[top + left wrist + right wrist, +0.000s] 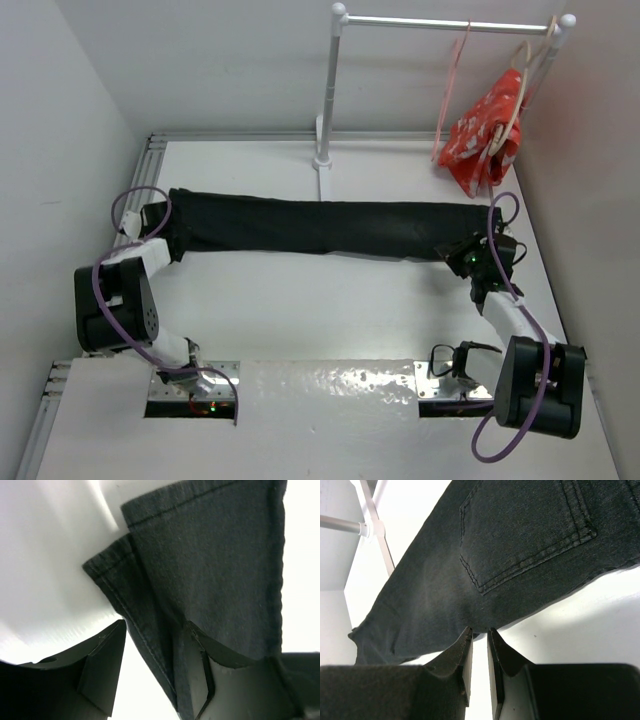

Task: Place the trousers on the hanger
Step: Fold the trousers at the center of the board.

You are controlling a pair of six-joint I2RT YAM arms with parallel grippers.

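White walls close in a white worktop [300, 310], and at its back stands a white rack [326, 100] with one rail. The hanger [452, 90] hangs from that rail, well right of the rack's post and clear of the worktop. Just beside it, at the rail's right end, hangs a beige hanger [517, 95] carrying a red cloth [485, 135], which crowds the thin one from the right.

The trousers [320, 225] lie flat just in front of the rack's foot, pulled out long across the worktop. The waist end lies below the rail's right end and the leg hems lie well left of the post.

The left fingers [102, 665] stand wide apart at the hems. The cloth runs down between them against one finger, with a gap to the other, so nothing is pinched. The right fingers [455, 655] are almost closed, empty just over the trousers' edge near a back pocket [525, 535]
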